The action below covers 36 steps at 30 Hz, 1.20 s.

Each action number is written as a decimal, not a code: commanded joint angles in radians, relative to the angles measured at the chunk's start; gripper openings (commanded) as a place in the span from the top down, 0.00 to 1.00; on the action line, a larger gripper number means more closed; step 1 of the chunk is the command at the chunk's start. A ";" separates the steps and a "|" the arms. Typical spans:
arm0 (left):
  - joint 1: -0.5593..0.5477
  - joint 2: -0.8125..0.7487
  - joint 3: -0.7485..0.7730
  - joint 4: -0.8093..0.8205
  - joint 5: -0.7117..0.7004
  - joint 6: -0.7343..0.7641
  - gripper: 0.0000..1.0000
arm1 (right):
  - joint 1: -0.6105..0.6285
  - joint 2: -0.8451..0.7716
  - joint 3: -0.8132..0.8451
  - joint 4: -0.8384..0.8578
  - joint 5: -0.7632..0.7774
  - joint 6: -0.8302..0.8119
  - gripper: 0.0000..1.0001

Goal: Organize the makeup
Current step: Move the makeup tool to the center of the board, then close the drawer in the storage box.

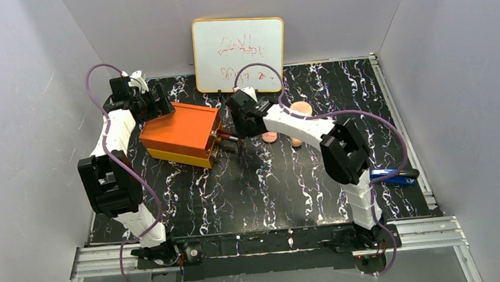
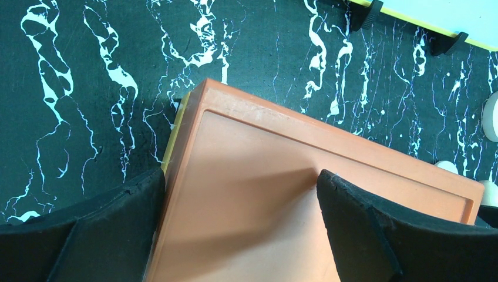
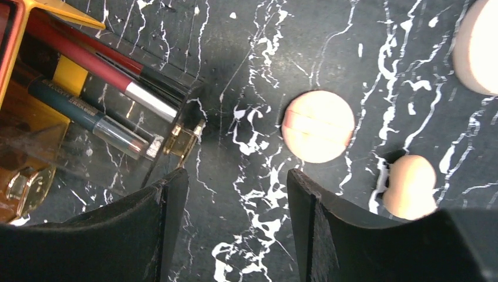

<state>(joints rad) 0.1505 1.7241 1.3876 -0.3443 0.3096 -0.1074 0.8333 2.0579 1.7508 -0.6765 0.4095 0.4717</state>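
Top view only: whiteboard (image 1: pixel 239 54) with red scribble at the far edge, blue object (image 1: pixel 391 175) near the right arm's base, both arms reaching to the orange box (image 1: pixel 181 134). Pencil detail is too small to read there.

Right wrist view only: a clear plastic drawer (image 3: pixel 88 153) pulled out of the box, with a gold knob (image 3: pixel 182 138) on its front. Inside lie a red pencil (image 3: pixel 88 61) with a silver band and a teal pencil (image 3: pixel 88 117) with a clear cap, side by side, both thin and glossy.

Left wrist view only: the box lid close up, smooth matte orange with a raised rim and a yellow edge below.

The mat (image 1: pixel 271 193) is black with white marble veins. On it, right of the drawer, are a flat round peach disc (image 3: pixel 318 126), a tan egg-shaped sponge (image 3: pixel 409 186) that looks soft and matte, and a second disc (image 3: pixel 478 47) cut off at the frame corner.

The right gripper (image 3: pixel 235 176) is moderately spread and holds nothing, with bare mat between its black fingers (image 3: pixel 147 235). The drawer front is just beside its left finger; the disc lies just ahead and to the right, apart from the fingertip, and the sponge is beside the right finger.

The left gripper (image 2: pixel 241 182) is spread wide over the box corner, one finger off the lid's edge and one above the lid. Cannot tell if it touches. No makeup is near it.
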 commanded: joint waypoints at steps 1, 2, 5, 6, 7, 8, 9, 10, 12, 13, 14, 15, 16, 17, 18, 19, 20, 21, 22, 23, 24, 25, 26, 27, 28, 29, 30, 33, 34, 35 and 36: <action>-0.032 0.026 -0.050 -0.191 -0.046 0.050 0.04 | 0.013 0.058 0.065 -0.040 0.002 0.079 0.29; -0.032 0.025 -0.051 -0.190 -0.044 0.051 0.04 | 0.017 0.067 0.073 -0.043 0.004 0.083 0.29; -0.032 0.029 -0.052 -0.185 -0.035 0.051 0.04 | 0.022 0.094 0.098 -0.054 0.007 0.088 0.29; -0.032 0.032 -0.050 -0.185 -0.031 0.051 0.04 | 0.023 0.103 0.114 -0.057 0.008 0.089 0.29; -0.032 0.035 -0.047 -0.185 -0.029 0.049 0.04 | 0.023 0.112 0.128 -0.058 0.006 0.091 0.29; -0.033 0.040 -0.043 -0.184 -0.025 0.049 0.04 | 0.025 0.122 0.143 -0.058 0.006 0.092 0.29; -0.032 0.044 -0.042 -0.185 -0.024 0.049 0.04 | 0.026 0.133 0.161 -0.057 0.005 0.095 0.29; -0.032 0.043 -0.041 -0.184 -0.023 0.049 0.04 | 0.028 0.149 0.179 -0.057 0.001 0.098 0.29; -0.032 0.042 -0.041 -0.184 -0.024 0.049 0.04 | 0.031 0.179 0.230 -0.058 -0.007 0.102 0.29; -0.032 0.040 -0.043 -0.185 -0.025 0.049 0.04 | 0.033 0.196 0.257 -0.061 -0.012 0.101 0.29; -0.032 0.039 -0.043 -0.185 -0.028 0.049 0.04 | 0.035 0.215 0.288 -0.066 -0.017 0.102 0.29; -0.032 0.037 -0.046 -0.185 -0.028 0.049 0.04 | 0.039 0.232 0.318 -0.073 -0.021 0.101 0.29; -0.033 0.035 -0.047 -0.185 -0.029 0.049 0.04 | 0.043 0.248 0.351 -0.079 -0.025 0.101 0.29; -0.032 0.035 -0.047 -0.185 -0.029 0.049 0.04 | 0.046 0.264 0.381 -0.085 -0.029 0.100 0.29; -0.032 0.037 -0.046 -0.185 -0.029 0.049 0.04 | 0.049 0.276 0.407 -0.090 -0.031 0.100 0.29; -0.032 0.036 -0.046 -0.185 -0.030 0.049 0.04 | 0.052 0.288 0.430 -0.093 -0.034 0.099 0.29; -0.032 0.038 -0.045 -0.184 -0.029 0.048 0.04 | 0.052 0.297 0.448 -0.093 -0.037 0.099 0.29; -0.032 0.038 -0.043 -0.185 -0.029 0.047 0.04 | 0.054 0.304 0.463 -0.091 -0.041 0.100 0.29; -0.032 0.038 -0.042 -0.186 -0.030 0.048 0.04 | 0.054 0.309 0.473 -0.088 -0.045 0.100 0.29; -0.032 0.038 -0.041 -0.187 -0.029 0.047 0.04 | 0.053 0.314 0.481 -0.084 -0.052 0.102 0.29; -0.032 0.038 -0.038 -0.188 -0.030 0.047 0.04 | 0.054 0.317 0.487 -0.077 -0.060 0.104 0.29; -0.032 0.038 -0.038 -0.189 -0.029 0.048 0.04 | 0.054 0.320 0.487 -0.073 -0.067 0.107 0.29; -0.032 0.038 -0.039 -0.189 -0.029 0.047 0.04 | 0.056 0.322 0.487 -0.068 -0.074 0.108 0.29; -0.032 0.038 -0.039 -0.191 -0.030 0.047 0.04 | 0.056 0.324 0.487 -0.066 -0.077 0.109 0.29; -0.032 0.037 -0.038 -0.191 -0.032 0.047 0.04 | 0.057 0.323 0.487 -0.065 -0.078 0.108 0.29; -0.032 0.035 -0.038 -0.192 -0.032 0.046 0.04 | 0.058 0.320 0.485 -0.064 -0.075 0.107 0.29; -0.032 0.035 -0.036 -0.193 -0.033 0.046 0.04 | 0.059 0.310 0.477 -0.060 -0.069 0.106 0.29; -0.032 0.037 -0.029 -0.197 -0.035 0.046 0.04 | 0.060 0.235 0.407 -0.024 -0.040 0.091 0.29; -0.032 0.037 -0.026 -0.199 -0.036 0.046 0.04 | 0.061 0.201 0.368 -0.003 -0.025 0.085 0.29; -0.032 0.036 -0.025 -0.200 -0.039 0.046 0.04 | 0.060 0.157 0.324 0.020 -0.007 0.078 0.29; -0.032 0.036 -0.024 -0.203 -0.041 0.046 0.04 | 0.061 0.116 0.277 0.042 0.016 0.072 0.29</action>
<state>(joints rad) 0.1501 1.7241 1.3911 -0.3489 0.3069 -0.1074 0.8726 2.3322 2.1410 -0.7429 0.3809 0.5690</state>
